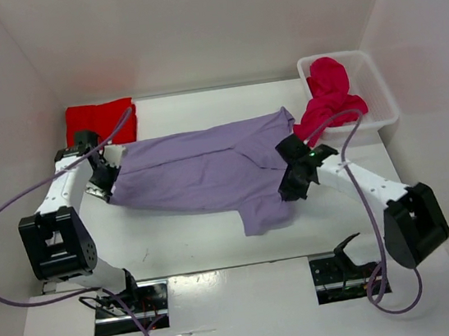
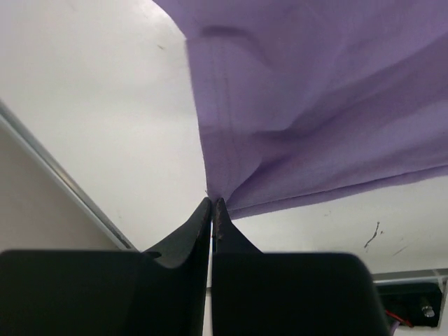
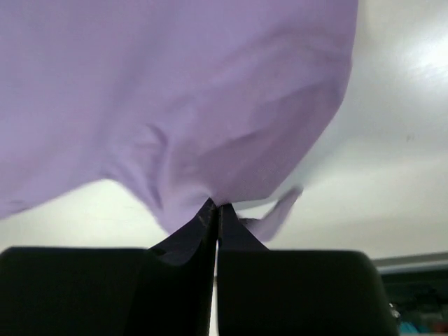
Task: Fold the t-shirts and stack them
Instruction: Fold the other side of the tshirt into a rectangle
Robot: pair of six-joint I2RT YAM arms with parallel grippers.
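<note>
The lavender t-shirt (image 1: 208,170) lies stretched across the middle of the table, one sleeve trailing toward the front (image 1: 262,213). My left gripper (image 1: 108,177) is shut on its left edge; in the left wrist view the tips (image 2: 212,203) pinch a corner of the purple cloth (image 2: 315,105). My right gripper (image 1: 294,177) is shut on its right side, the cloth (image 3: 175,91) bunching at the closed tips (image 3: 213,206). A bright red t-shirt (image 1: 100,120) lies folded at the back left. The crimson t-shirt (image 1: 327,96) spills out of the white bin (image 1: 376,90).
The white bin stands at the back right against the wall. White walls enclose the table on the left, back and right. Purple cables loop from both arms over the table, the right one (image 1: 366,191) crossing near the bin.
</note>
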